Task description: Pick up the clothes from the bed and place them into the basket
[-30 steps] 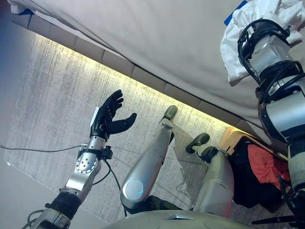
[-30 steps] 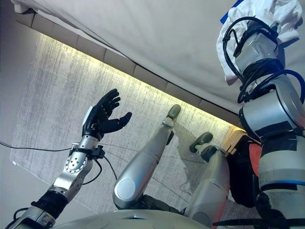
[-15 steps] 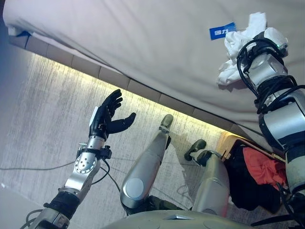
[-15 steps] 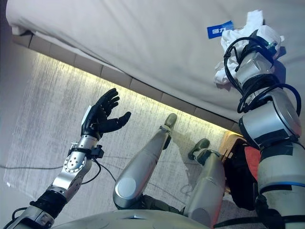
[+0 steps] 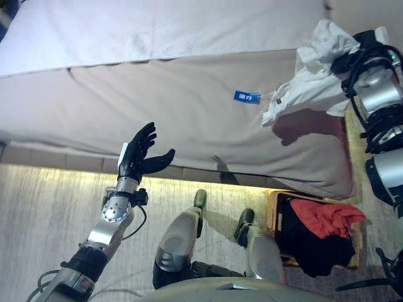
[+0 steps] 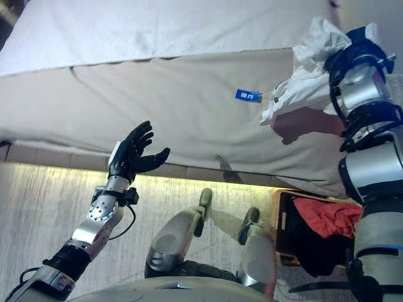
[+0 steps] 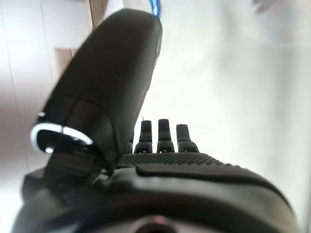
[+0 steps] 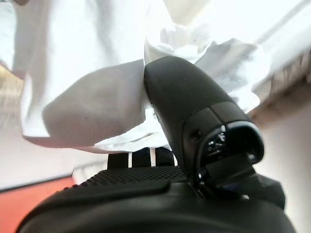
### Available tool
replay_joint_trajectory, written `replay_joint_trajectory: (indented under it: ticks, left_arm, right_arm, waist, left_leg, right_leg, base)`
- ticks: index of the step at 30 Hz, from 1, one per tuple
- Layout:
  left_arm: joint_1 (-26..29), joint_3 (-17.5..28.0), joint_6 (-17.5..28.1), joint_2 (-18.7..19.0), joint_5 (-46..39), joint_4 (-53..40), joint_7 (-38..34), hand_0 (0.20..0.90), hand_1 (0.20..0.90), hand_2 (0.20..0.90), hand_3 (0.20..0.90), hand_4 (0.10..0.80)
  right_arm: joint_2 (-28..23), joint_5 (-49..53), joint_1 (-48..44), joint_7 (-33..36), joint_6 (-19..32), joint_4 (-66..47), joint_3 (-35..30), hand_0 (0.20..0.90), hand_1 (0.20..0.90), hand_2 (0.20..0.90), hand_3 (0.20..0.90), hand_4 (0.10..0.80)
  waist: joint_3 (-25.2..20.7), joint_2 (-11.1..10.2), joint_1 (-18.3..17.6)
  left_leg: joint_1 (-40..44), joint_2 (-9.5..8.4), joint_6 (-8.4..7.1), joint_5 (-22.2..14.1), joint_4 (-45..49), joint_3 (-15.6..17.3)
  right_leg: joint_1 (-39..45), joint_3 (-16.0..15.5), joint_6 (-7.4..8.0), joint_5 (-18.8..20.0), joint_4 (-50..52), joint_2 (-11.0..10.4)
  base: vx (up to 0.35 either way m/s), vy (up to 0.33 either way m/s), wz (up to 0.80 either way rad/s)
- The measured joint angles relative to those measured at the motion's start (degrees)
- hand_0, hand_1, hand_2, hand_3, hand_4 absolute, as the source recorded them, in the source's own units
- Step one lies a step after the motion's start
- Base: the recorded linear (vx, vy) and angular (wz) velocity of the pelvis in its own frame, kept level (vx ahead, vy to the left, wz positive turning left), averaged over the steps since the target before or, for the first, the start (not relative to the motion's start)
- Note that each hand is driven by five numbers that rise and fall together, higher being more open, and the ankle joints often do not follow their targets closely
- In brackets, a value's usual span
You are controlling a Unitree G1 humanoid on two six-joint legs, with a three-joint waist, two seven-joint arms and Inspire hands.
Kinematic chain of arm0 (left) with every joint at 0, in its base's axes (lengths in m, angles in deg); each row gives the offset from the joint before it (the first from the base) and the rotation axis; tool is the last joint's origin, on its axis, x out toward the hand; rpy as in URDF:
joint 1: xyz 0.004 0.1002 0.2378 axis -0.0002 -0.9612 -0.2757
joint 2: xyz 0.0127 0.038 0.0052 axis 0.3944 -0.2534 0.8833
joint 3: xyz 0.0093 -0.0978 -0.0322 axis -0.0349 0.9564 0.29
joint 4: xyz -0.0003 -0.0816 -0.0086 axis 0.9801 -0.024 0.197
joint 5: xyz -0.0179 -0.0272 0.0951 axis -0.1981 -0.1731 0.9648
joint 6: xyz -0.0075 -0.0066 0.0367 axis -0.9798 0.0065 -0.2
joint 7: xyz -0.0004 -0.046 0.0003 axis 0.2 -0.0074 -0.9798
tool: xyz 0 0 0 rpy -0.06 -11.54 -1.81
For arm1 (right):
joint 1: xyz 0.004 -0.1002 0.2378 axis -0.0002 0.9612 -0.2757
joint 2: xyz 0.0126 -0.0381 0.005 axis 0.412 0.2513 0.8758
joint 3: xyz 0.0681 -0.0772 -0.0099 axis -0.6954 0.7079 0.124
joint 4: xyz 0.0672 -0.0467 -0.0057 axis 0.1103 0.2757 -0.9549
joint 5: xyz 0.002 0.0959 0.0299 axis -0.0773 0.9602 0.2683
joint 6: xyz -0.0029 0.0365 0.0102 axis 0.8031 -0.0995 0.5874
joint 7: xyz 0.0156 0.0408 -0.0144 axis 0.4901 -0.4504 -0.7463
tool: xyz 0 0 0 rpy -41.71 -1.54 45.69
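Observation:
A white garment (image 5: 308, 75) hangs bunched from my right hand above the right end of the bed (image 5: 157, 94) and casts a shadow on the sheet. In the right wrist view my right hand (image 8: 194, 111) has its thumb and fingers curled into the white cloth (image 8: 87, 107). The basket (image 5: 272, 214) stands on the floor by the bed's right corner, below my right arm, with a red garment (image 5: 324, 217) on top of black clothes (image 5: 315, 248). My left hand (image 5: 138, 157) is open and empty, raised in front of the bed's edge.
A blue tag (image 5: 247, 97) lies on the sheet left of the white garment. A lit strip runs under the bed's edge (image 5: 75, 167). Grey carpet (image 5: 38, 214) covers the floor on the left.
The camera has swung, so the bed now lies across the top of the picture. The white garment is now in my right hand and hangs out wider. My left hand keeps its open pose.

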Motion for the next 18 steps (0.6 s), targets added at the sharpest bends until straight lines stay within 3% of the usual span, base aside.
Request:
replay_joint_trajectory:
  ticks: [3,5,11,18]
  left_arm:
    - [2.0,0.0,-2.1,-0.4,0.0,3.4,0.8,0.9,0.9,0.9,0.9,0.8]
    - [1.9,0.0,-2.6,-0.7,0.0,6.3,1.9,0.9,0.9,0.9,0.9,0.8]
    - [1.5,-0.2,-3.3,-1.8,0.1,8.2,5.3,0.9,0.9,0.9,0.9,0.8]
    - [2.9,-0.4,-3.3,-2.2,2.9,10.2,6.7,0.9,0.9,0.9,0.9,0.8]
  right_arm:
    - [-3.2,0.1,0.0,-1.0,0.3,-1.8,-2.0,0.3,0.3,0.3,0.2,0.1]
    - [-5.1,0.1,1.9,-1.7,1.4,-3.2,-3.2,0.3,0.3,0.3,0.2,0.1]
    - [-8.5,0.2,11.4,-1.6,2.6,-9.9,-7.6,0.3,0.3,0.3,0.2,0.1]
    - [-9.2,2.4,23.1,-1.4,2.2,-20.5,-12.6,0.3,0.3,0.3,0.2,0.1]
  waist:
    - [-1.2,-0.9,-2.0]
    - [-5.9,-1.9,-4.0]
    - [-11.6,-3.3,-9.2]
    - [-12.5,-3.1,-14.6]
  left_leg:
    - [4.5,0.63,-0.05,0.2,-2.9,1.9]
    - [5.2,0.84,-0.06,0.2,-5.6,3.0]
    - [11.3,1.22,-0.07,0.2,-11.0,6.1]
    - [12.9,2.3,-0.06,0.2,-11.8,9.0]
  right_leg:
    - [4.6,1.2,-0.02,2.5,-5.3,1.2]
    - [5.5,2.1,0.67,3.7,-9.6,1.8]
    - [12.1,5.1,0.57,6.7,-19.1,2.9]
    - [11.7,8.5,0.56,6.8,-19.1,4.0]
  base:
    - [0.105,-0.003,-0.35]
    - [0.087,-0.013,-0.33]
    - [0.025,-0.029,-0.27]
    - [-0.022,-0.071,-0.27]
